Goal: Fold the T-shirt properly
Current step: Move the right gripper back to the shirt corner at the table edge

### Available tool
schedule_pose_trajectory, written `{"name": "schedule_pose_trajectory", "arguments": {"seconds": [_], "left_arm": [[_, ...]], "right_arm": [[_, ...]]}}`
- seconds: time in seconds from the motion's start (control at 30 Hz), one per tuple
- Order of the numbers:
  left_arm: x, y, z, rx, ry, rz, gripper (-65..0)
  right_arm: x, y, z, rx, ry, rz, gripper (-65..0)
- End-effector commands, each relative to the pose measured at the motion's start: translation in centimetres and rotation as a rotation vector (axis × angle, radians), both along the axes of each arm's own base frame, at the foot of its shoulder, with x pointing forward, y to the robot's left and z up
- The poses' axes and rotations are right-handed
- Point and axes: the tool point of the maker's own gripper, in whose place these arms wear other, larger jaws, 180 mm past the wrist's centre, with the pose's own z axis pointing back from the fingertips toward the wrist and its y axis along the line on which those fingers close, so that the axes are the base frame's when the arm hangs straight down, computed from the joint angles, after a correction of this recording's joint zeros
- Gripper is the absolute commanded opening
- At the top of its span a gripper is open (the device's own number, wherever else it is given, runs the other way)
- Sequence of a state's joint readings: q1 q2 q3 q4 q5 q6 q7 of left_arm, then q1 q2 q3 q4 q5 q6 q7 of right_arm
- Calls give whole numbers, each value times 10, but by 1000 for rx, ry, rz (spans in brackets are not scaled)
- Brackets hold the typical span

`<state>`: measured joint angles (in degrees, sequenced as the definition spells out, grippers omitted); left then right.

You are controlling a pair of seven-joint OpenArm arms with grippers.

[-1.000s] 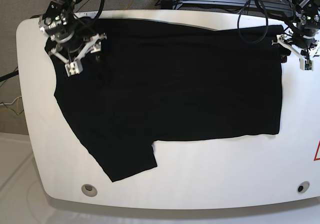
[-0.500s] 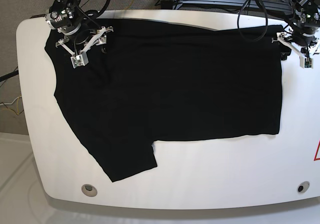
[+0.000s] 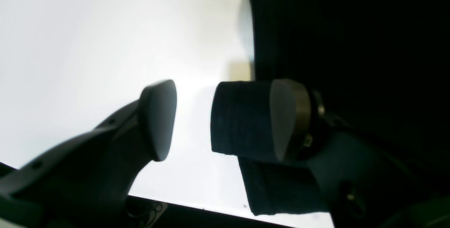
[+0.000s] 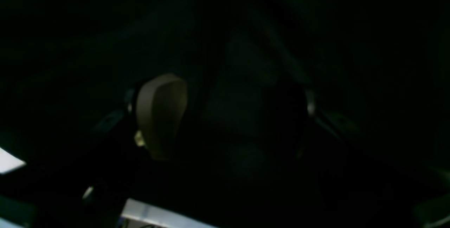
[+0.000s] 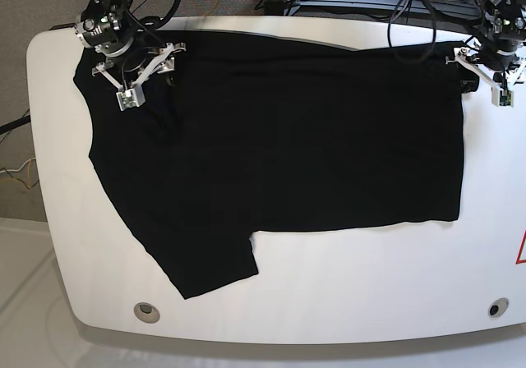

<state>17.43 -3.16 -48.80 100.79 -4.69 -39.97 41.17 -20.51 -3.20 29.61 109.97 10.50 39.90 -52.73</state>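
Black T-shirt (image 5: 279, 138) partly folded on white table, one sleeve toward near-left edge.

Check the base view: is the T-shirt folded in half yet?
No. The T-shirt lies partly folded on the table, one sleeve sticking out.

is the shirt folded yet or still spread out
Partly folded. The T-shirt lies flat over the table, one sleeve sticking out toward the near edge, the far side folded in.
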Motion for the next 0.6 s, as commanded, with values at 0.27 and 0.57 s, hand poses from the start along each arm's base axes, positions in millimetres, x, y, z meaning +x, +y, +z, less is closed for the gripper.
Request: {"name": "schedule_pose_trajectory", "arguments": {"seconds": [0.27, 0.57], "left_arm": [[7, 4, 13, 21, -42, -9, -258], [7, 4, 13, 23, -42, -10, -258]], "right_arm": [[1, 10, -10, 52, 10, -14, -288], [10, 11, -7, 55, -10, -12, -632]]}}
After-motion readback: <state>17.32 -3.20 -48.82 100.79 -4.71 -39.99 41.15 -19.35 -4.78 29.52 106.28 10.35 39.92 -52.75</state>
